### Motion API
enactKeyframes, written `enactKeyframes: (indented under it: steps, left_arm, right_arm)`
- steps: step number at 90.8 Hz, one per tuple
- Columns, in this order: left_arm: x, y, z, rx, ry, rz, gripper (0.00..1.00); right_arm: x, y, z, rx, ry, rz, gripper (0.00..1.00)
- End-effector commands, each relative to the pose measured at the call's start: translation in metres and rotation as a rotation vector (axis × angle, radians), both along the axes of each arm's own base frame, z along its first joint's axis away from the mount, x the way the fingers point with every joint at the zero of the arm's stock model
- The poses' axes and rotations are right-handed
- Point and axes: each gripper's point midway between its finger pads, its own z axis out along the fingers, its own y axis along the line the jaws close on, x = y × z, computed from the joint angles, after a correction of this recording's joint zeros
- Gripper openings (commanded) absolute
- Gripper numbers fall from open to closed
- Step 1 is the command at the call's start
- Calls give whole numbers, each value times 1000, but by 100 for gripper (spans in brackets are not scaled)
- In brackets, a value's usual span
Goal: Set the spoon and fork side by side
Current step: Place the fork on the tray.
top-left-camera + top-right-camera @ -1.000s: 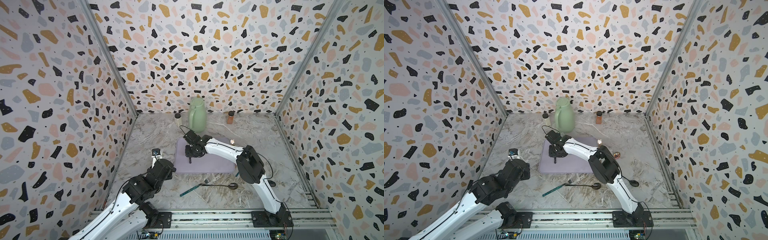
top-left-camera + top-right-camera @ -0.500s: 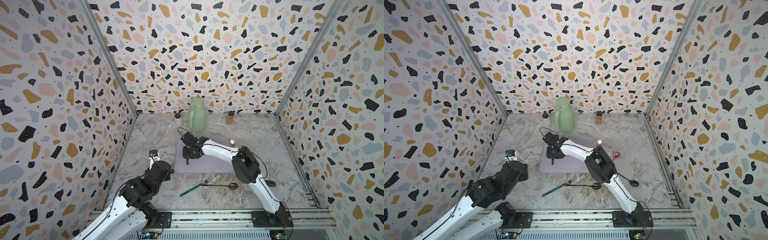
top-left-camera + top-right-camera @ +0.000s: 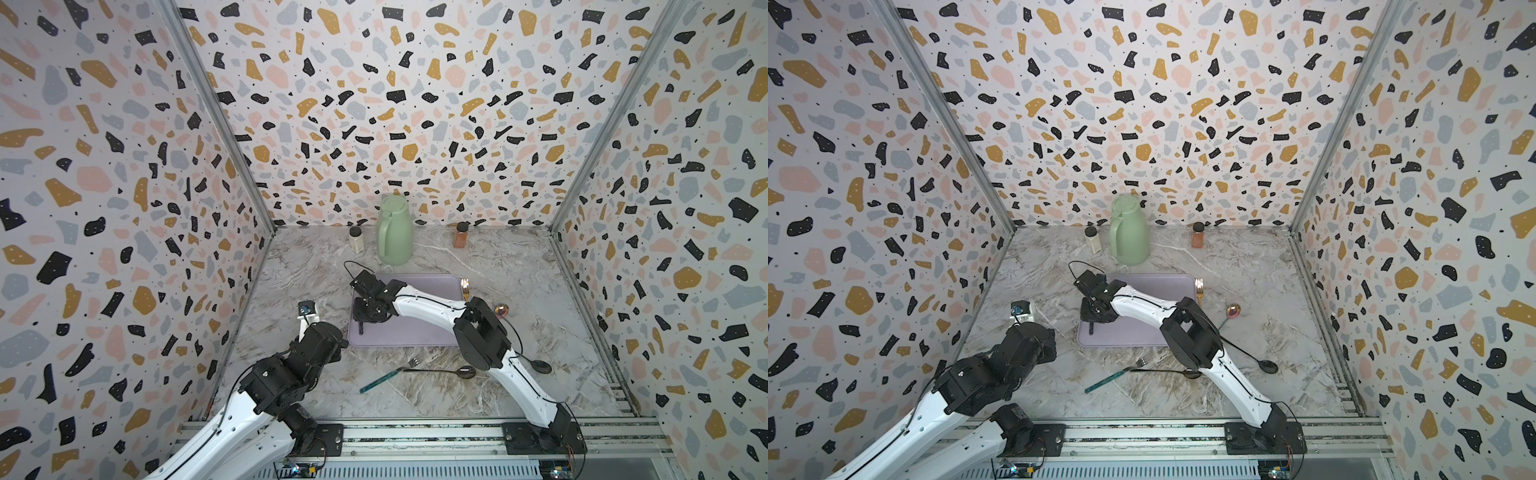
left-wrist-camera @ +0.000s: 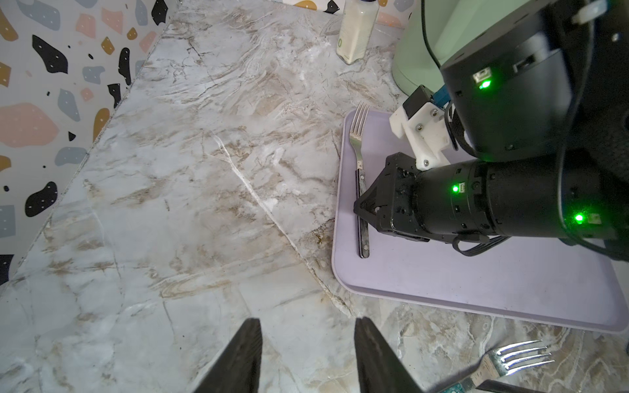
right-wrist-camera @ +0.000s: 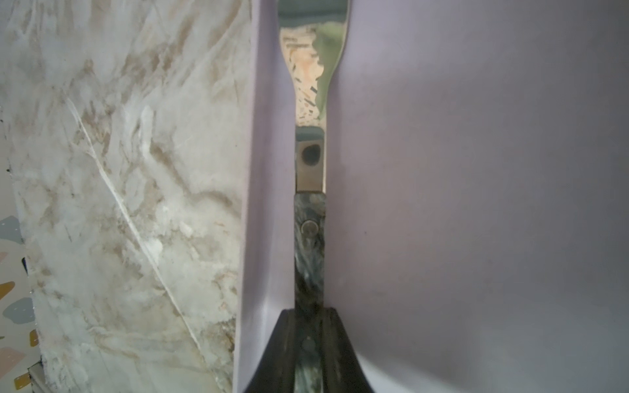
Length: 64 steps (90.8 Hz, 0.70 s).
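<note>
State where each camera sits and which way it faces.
Top views: high at the front, looking down; left arm and right arm show.
Left wrist: on left arm, facing the lilac tray; open left gripper and right arm show.
Right wrist: close above the dark-handled fork; right gripper flanks its handle.
Shared: both wrist views show that fork.

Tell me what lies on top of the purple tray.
A dark-handled fork lies near one edge, the fingers of the right gripper flanking its handle. The arm hides part of the tray.
</note>
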Motion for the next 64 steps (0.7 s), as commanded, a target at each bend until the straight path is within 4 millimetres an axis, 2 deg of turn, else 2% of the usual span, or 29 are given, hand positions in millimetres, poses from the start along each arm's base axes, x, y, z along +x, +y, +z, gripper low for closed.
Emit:
enactKeyframes:
  steps: [1,18,28,43,54,64]
  left_arm:
    - [-1,8,3,9,-15,29,47]
    - [-1,7,8,14,-25,13,47]
    - [7,-7,6,14,-19,-42,49]
    - [33,-39,-8,30,5,-124,50]
    - [58,-62,-23,86,50,-155,50]
    - [82,-77,-47,130,141,-178,47]
  right_arm:
    - [2,1,27,29,-25,-9,26]
    - [8,-23,72,49,-90,-19,35]
    - [12,-48,95,47,-134,-26,37]
    - [14,-98,122,29,-193,-28,37]
    - [9,-143,129,-14,-229,-17,35]
    - [4,-189,131,-66,-267,-19,34]
